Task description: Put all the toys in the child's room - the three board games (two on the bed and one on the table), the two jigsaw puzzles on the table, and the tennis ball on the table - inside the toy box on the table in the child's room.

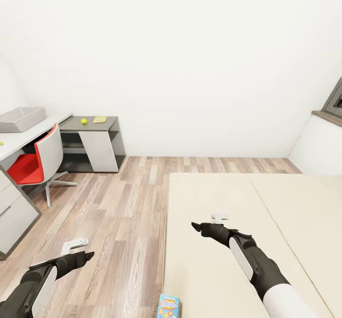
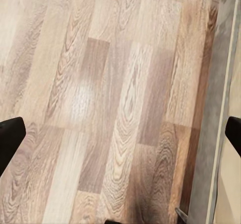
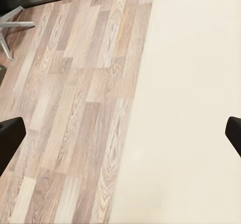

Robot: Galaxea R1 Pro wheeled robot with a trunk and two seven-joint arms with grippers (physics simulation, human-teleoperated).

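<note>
Small blue board game [image 1: 168, 306] on beige bed [image 1: 285, 204].

Bare wood floor [image 1: 118, 213] lies open between the bed [image 1: 228, 261] and the tabletop [image 1: 28, 135] — a red-and-white swivel chair [image 1: 40, 163] stands before the tabletop's near stretch. The beige mattress is bare except for a small blue game box [image 1: 169, 306] at its near edge.
</note>
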